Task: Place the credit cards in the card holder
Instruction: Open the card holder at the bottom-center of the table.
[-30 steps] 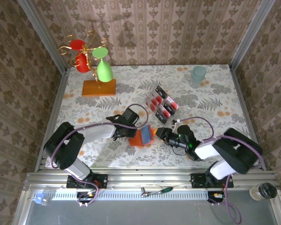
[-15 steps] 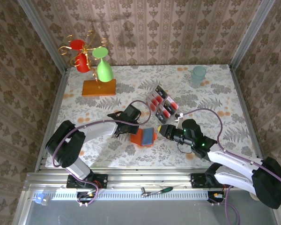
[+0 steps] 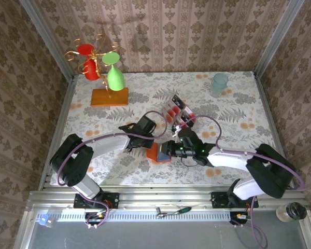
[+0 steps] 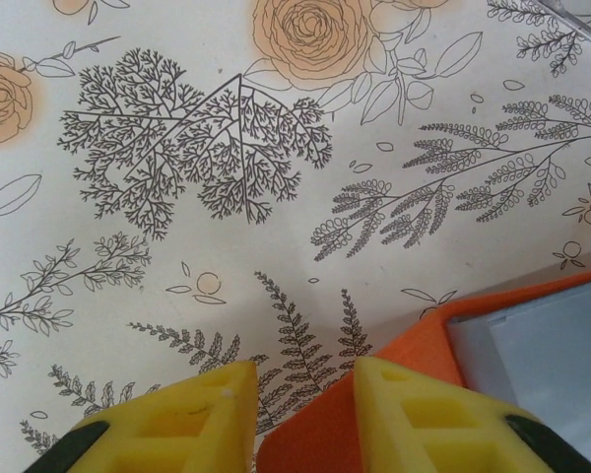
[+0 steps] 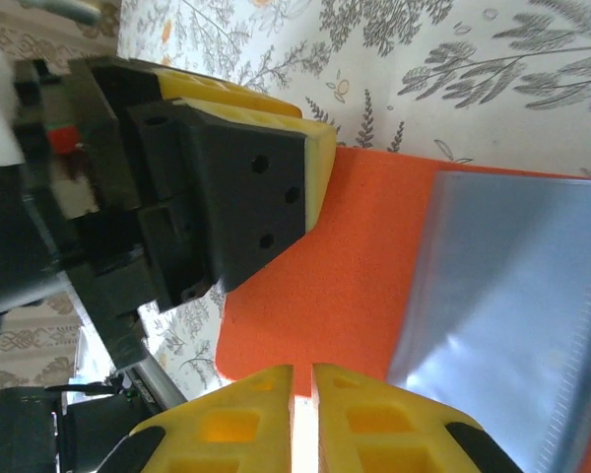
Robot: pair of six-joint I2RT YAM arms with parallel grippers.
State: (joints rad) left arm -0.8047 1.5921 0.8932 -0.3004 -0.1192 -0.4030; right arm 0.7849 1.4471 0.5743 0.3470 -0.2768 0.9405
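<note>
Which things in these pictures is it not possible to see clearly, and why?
The card holder: top view, the right gripper covers part of it.
The credit cards: top view, too small to count.
What the right gripper holds: right wrist view, slit between fingers too narrow.

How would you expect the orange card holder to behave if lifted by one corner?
Probably floppy: the card holder looks like soft material with a thin clear pocket, so its free side may sag or fold. It is likely light, and being flat it should slide on the tablecloth rather than roll.
</note>
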